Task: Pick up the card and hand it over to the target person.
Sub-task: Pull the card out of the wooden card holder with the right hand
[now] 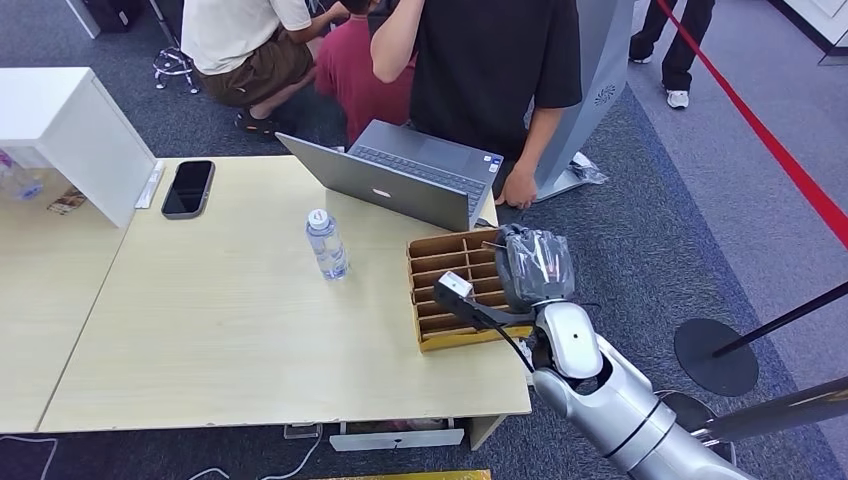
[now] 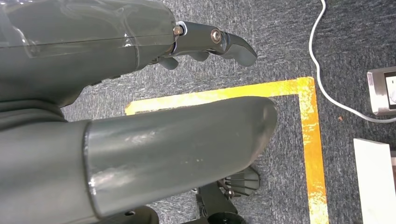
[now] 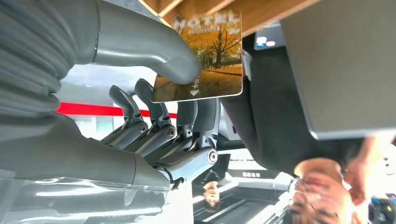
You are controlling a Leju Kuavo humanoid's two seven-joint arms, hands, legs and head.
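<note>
A hotel card (image 3: 205, 60) printed with autumn trees is pinched between the thumb and fingers of my right hand (image 3: 154, 116). Its upper edge lies close to the brown walls of the cardboard slot box (image 1: 440, 300). In the head view my right hand (image 1: 535, 265) hovers over that box at the table's right end, and the hand hides the card. A person in a black shirt (image 1: 495, 60) stands just beyond the table behind the laptop (image 1: 400, 175). My left hand (image 2: 140, 93) hangs over the carpet with fingers extended, holding nothing.
On the light wooden table (image 1: 230, 330) stand a water bottle (image 1: 326, 244), a black phone (image 1: 188, 187) and a white box (image 1: 70, 130) at the left. Two more people crouch behind the table. A red barrier belt (image 1: 770, 150) runs at the right.
</note>
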